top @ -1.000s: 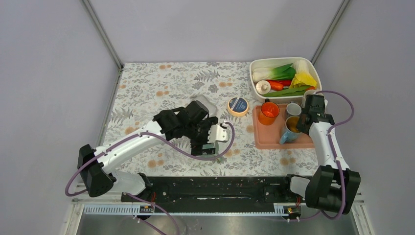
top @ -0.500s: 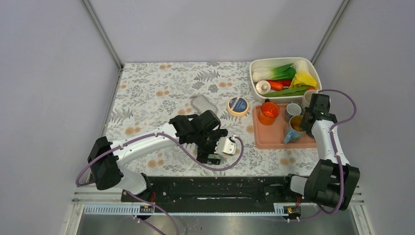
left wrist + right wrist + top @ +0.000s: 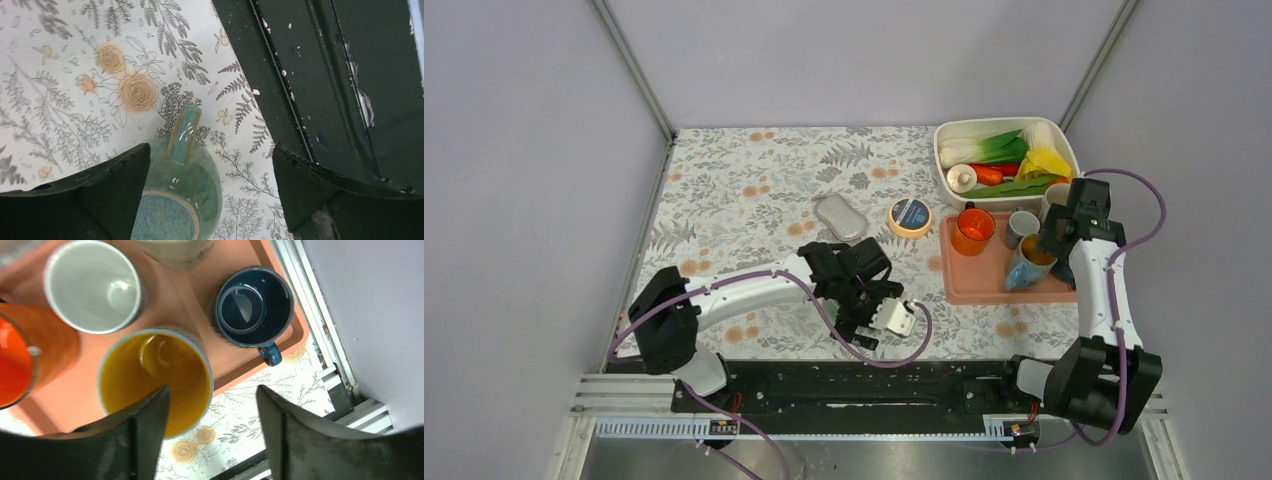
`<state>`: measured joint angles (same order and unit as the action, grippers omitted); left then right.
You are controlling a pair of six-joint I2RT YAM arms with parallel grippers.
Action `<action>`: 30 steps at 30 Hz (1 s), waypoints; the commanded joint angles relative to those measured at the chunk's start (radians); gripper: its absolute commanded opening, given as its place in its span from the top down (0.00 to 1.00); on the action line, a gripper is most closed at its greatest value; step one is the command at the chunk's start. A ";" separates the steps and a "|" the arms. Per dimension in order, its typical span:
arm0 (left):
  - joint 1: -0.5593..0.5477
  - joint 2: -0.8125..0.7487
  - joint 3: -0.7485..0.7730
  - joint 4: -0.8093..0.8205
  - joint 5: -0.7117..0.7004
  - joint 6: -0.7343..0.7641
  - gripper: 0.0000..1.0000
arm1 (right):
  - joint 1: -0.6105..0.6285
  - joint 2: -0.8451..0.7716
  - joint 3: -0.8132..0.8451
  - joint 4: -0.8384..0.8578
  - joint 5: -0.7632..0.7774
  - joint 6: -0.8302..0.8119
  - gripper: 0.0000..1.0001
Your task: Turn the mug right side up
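The mug (image 3: 187,175) is glazed teal-green and stands upside down on the floral cloth. Its ringed base faces up and its handle points to the right. My left gripper (image 3: 211,150) is open around it, and the mug sits close to the left finger without being gripped. In the top view the left gripper (image 3: 861,318) hides the mug. My right gripper (image 3: 214,387) is open and holds nothing. It hovers over a pale blue mug with a yellow inside (image 3: 155,375), which stands mouth-up on the pink tray (image 3: 197,310). The top view shows the right gripper (image 3: 1054,245) above that tray.
The tray (image 3: 969,285) also carries an orange cup (image 3: 973,230), a white-lined cup (image 3: 92,285) and a dark blue mug (image 3: 252,305). A white bin of vegetables (image 3: 944,165), a tape roll (image 3: 910,216) and a grey oval object (image 3: 840,217) lie further back. The black base rail (image 3: 320,90) runs just beside the mug.
My right gripper has opened, letting go of the yellow-lined mug's rim, and risen slightly. My left arm has drawn back toward the near edge and to the right, still open.
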<state>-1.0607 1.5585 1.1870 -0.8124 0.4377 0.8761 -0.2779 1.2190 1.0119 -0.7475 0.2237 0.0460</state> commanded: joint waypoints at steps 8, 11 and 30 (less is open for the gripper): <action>-0.084 0.108 0.009 0.154 -0.140 0.069 0.24 | 0.060 -0.220 0.065 -0.073 -0.216 0.062 0.07; -0.085 0.159 0.038 0.134 -0.207 0.071 0.34 | 0.088 -0.239 0.053 -0.082 -0.221 0.051 0.07; 0.033 0.123 0.156 0.166 -0.274 -0.148 1.00 | 0.212 -0.301 0.052 -0.126 -0.301 0.066 0.04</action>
<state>-1.1091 1.7821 1.2560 -0.7418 0.1696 0.8616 -0.0933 0.9638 1.0439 -0.8669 -0.0032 0.0994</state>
